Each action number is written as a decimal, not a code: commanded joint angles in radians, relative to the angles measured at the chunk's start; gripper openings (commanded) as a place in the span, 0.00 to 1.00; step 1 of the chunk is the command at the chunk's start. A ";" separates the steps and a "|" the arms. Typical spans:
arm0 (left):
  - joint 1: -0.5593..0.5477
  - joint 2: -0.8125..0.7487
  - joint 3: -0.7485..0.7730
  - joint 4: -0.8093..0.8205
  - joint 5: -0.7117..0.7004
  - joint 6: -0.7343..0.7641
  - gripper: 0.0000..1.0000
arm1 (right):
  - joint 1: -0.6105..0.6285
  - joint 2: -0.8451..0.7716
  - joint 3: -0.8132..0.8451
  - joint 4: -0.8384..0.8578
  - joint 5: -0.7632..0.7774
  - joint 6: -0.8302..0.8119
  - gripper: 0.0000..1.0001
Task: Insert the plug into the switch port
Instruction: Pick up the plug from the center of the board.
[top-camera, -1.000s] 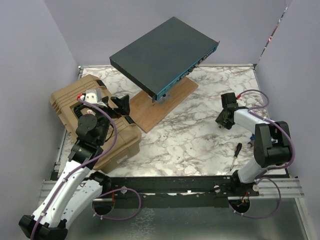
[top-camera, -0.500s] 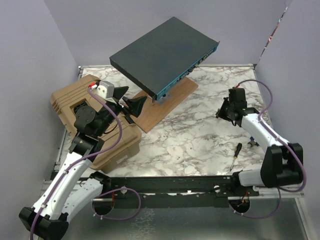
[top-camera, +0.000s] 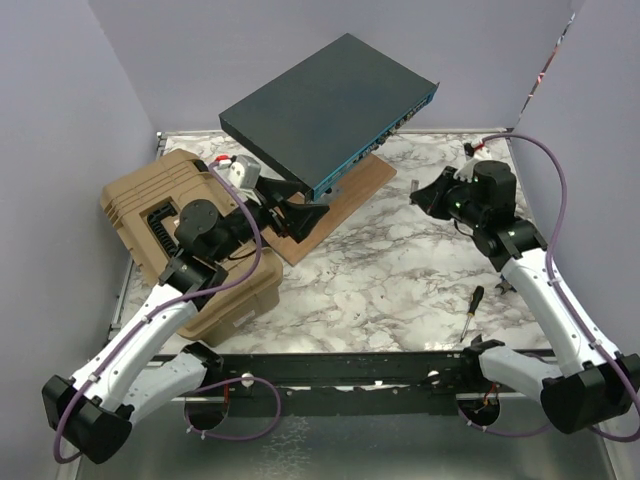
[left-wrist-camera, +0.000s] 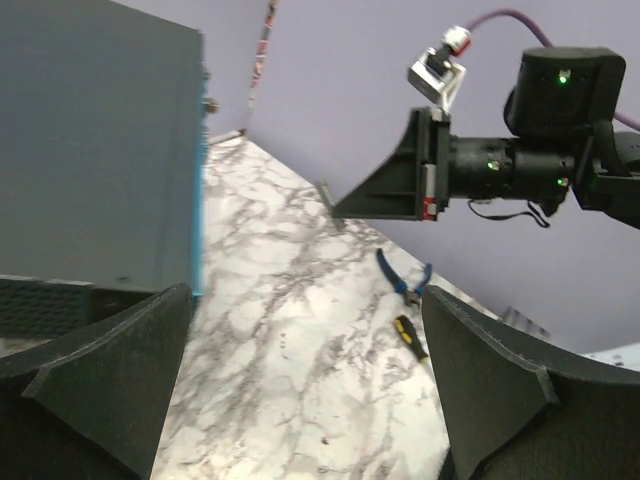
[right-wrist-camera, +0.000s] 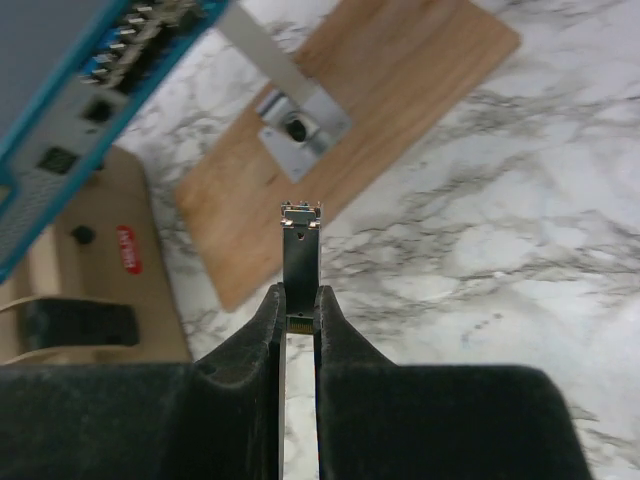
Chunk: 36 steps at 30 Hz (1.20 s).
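One view, right wrist, shows right gripper (right-wrist-camera: 299, 298) pinching the plug (right-wrist-camera: 301, 245); left gripper (left-wrist-camera: 305, 295) spread wide.

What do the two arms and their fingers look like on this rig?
The left arm and right arm have white link shells, black joint housings and black bases. A purple cable trails along each. The fingers are matte black wedges; small green lights glow on the right wrist housing.

My left pincer (left-wrist-camera: 300, 400): jaws spread wide, nothing between. Left arm reaching forward, elbow bent. My right pincer (right-wrist-camera: 300, 305): jaws pinched on plug (right-wrist-camera: 301, 245), plug tip ahead of fingertips. Right arm stretched forward, wrist turned toward left pincer.
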 joint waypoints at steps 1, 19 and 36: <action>-0.119 0.023 0.051 0.036 -0.091 0.003 0.95 | 0.094 -0.045 0.051 0.019 0.007 0.133 0.01; -0.517 0.252 0.105 0.140 -0.690 0.057 0.75 | 0.164 -0.143 0.039 0.070 0.031 0.488 0.01; -0.543 0.492 0.139 0.357 -0.768 0.031 0.56 | 0.166 -0.155 -0.016 0.108 -0.052 0.542 0.01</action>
